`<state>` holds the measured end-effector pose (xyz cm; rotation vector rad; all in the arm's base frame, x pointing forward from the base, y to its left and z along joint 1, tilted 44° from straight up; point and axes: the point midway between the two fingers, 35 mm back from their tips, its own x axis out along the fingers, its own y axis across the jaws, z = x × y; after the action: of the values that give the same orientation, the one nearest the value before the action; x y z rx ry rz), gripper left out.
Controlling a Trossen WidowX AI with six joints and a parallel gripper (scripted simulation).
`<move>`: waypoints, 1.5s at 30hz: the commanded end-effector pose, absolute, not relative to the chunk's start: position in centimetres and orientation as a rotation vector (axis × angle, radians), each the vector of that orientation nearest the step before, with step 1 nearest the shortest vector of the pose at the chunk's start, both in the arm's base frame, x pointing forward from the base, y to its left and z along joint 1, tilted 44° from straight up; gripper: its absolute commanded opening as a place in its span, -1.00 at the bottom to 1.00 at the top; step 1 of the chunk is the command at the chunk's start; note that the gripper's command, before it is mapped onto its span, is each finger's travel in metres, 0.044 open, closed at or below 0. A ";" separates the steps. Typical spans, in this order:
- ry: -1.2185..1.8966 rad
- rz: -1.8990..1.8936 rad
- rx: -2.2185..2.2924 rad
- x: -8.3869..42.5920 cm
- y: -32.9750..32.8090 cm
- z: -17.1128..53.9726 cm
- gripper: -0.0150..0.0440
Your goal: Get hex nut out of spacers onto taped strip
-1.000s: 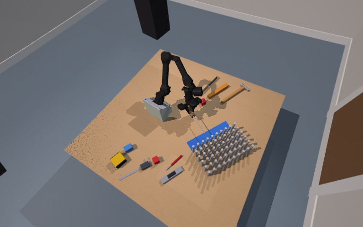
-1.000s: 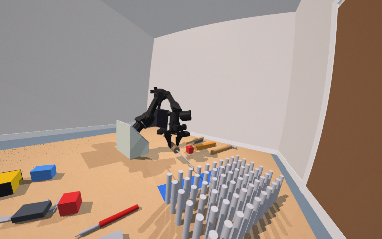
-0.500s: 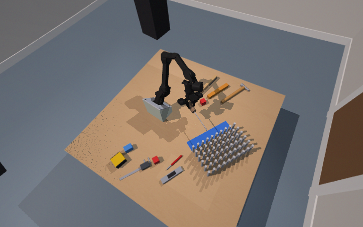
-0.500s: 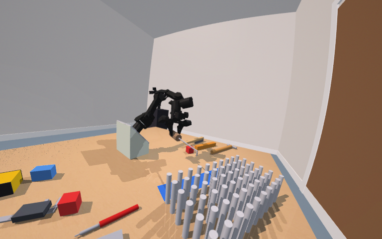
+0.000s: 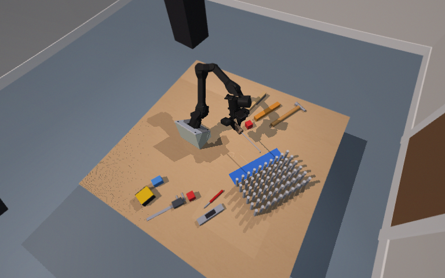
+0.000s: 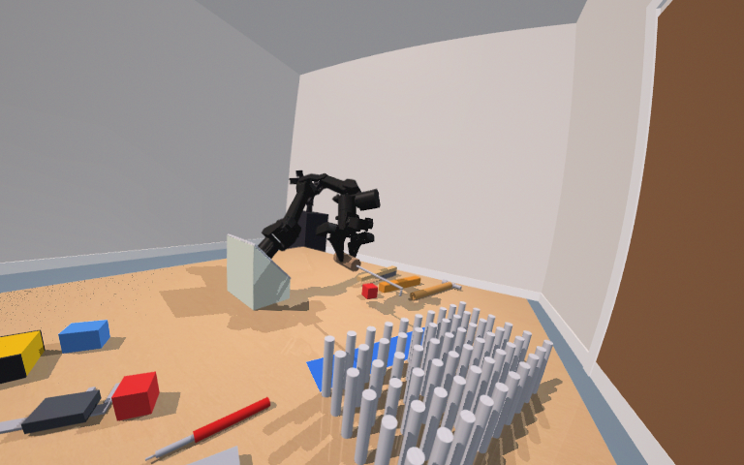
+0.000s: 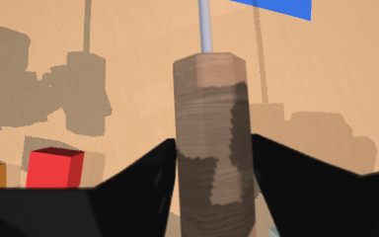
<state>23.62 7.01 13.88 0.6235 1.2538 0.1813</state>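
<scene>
My gripper (image 5: 234, 125) is shut on the wooden handle (image 7: 213, 143) of a thin metal hook rod (image 5: 251, 143) and holds it above the table, the rod pointing toward the blue taped strip (image 5: 254, 165). The gripper also shows in the exterior view (image 6: 346, 258), with the rod (image 6: 378, 277) slanting down from it. The field of standing grey spacers (image 5: 273, 182) lies beyond the strip. The rod's tip is short of the strip. The hex nut is hidden among the spacers.
A red cube (image 5: 248, 124), an orange block (image 5: 266, 110), a hammer (image 5: 287, 114) and a thin stick (image 5: 258, 101) lie by the gripper. A grey base block (image 5: 192, 132) holds the arm. At the front lie a red screwdriver (image 5: 214, 198), a grey bar (image 5: 210, 214), another red cube (image 5: 190, 195), and blue (image 5: 157, 180) and yellow (image 5: 144, 195) blocks.
</scene>
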 end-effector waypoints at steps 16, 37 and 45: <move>1.058 0.557 0.236 21.6 13.8 19.0 -0.49; 0.769 0.948 -0.087 15.9 19.7 24.9 -0.49; 0.638 1.089 -0.181 13.1 21.1 27.2 -0.49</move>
<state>14.25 20.58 25.73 -0.1412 0.7142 1.0302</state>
